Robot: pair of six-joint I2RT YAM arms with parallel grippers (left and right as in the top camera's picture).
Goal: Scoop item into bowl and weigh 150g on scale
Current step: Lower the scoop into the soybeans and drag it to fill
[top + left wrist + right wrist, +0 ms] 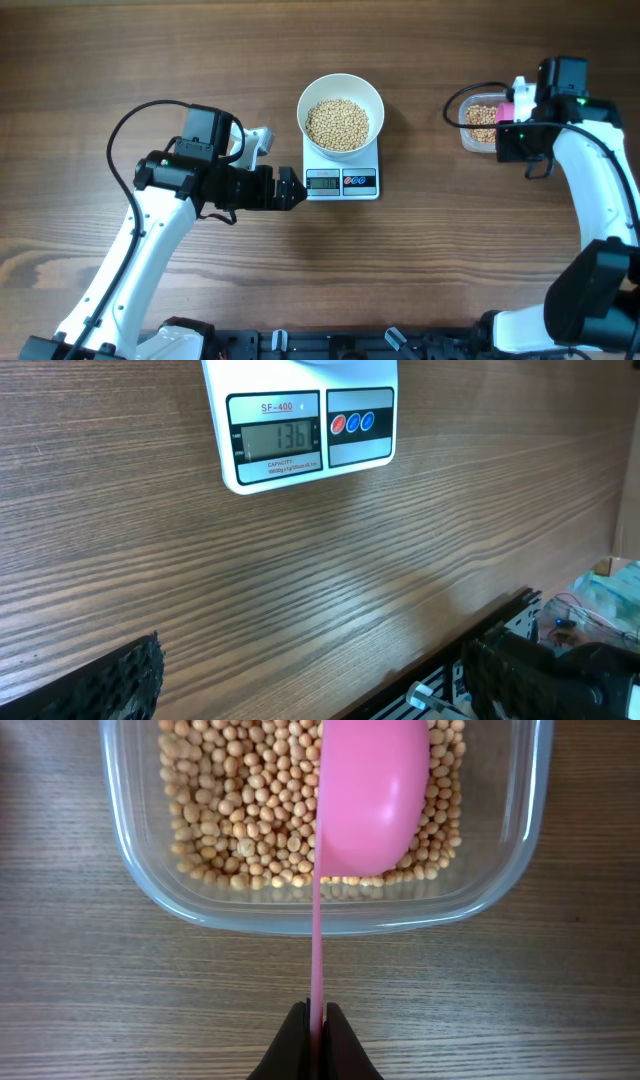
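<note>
Scale [300,430] marked SF-400 reads, seemingly, 136.

A: Where's the bowl [306,105]?
B: On the scale [341,182], mid bench [430,270], with beans [337,123] in it.
A: And the container [330,920]?
B: Well to the right, more beans inside, a scoop [370,795] over them. The left gripper [290,188] sits just left of the scale.
</note>
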